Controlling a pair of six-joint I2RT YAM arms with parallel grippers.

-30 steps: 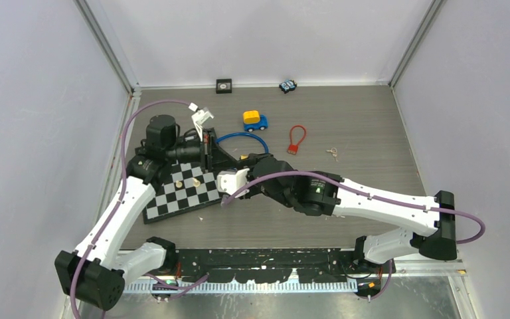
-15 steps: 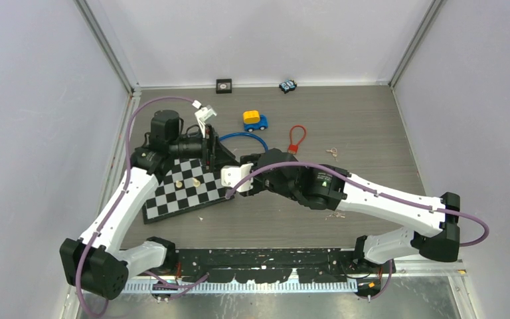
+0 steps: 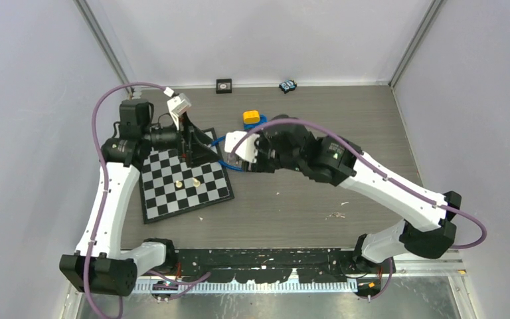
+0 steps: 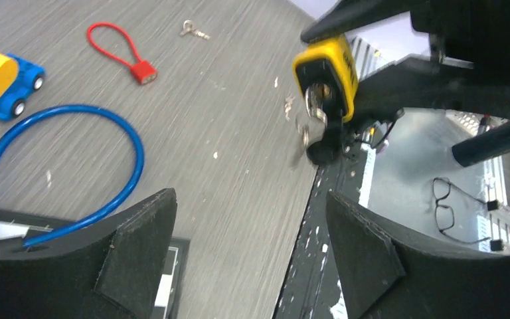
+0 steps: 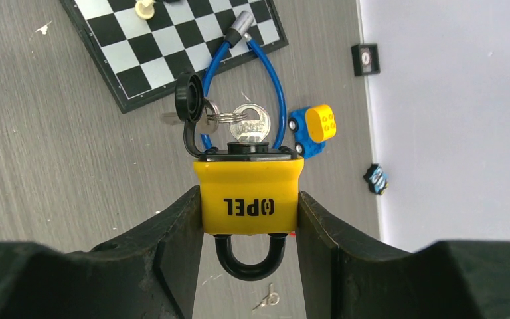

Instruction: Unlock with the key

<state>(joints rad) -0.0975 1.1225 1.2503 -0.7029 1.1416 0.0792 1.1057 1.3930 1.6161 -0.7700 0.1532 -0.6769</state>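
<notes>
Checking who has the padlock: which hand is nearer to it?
Right. The right hand grips the padlock by its sides, with the key in the keyhole. The left hand is open and apart from the padlock, which sits ahead of it.

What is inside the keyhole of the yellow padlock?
A silver key sits in the padlock. A ring and a second key hang from it, and the black cap is swung aside. The blade is hidden inside the body.
</notes>
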